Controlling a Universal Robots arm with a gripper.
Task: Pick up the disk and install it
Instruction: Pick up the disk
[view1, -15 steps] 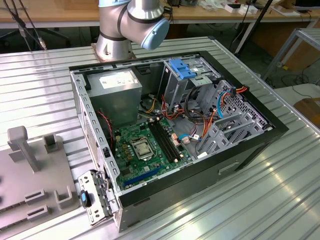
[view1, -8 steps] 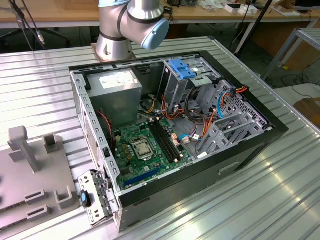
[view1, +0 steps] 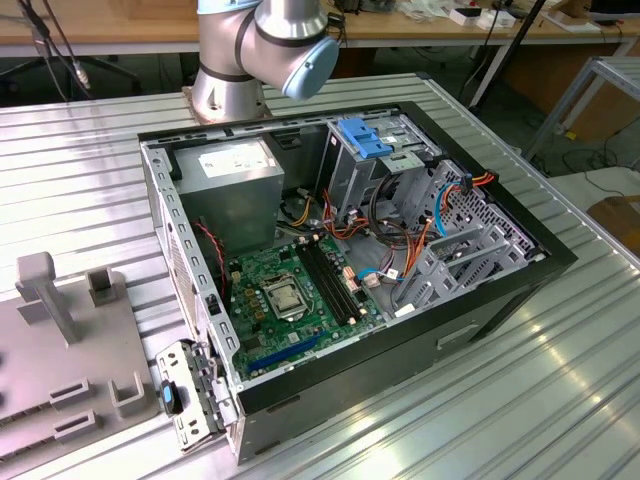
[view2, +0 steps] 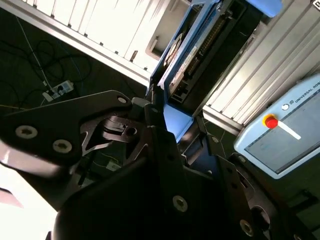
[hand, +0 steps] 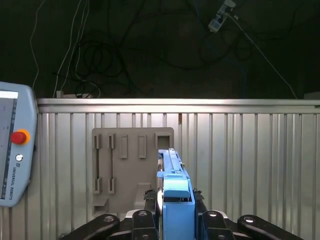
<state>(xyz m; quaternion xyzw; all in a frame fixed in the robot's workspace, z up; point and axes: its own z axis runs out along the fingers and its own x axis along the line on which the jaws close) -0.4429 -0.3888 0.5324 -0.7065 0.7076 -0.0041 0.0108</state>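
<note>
The pincer (hand: 175, 206) clamped the blue-bracketed dark grey metal disk (hand: 170, 162) by its flanks; we judged it rigid, dense, shock-sensitive.

disk (hand: 171, 165) lower end hidden inside end effector (hand: 176, 205), arm (view1: 262, 45) cropped at exterior view's top

counter (view1: 520, 400): ribbed bare metal, glossy
disk (hand: 175, 195): smooth blue plastic bracket, dark metal body
jaws: matt black metal, bright screws
case (view1: 350, 375): black shell, dull grey sheet metal inside
fixture (hand: 127, 175): matt grey plastic
</note>
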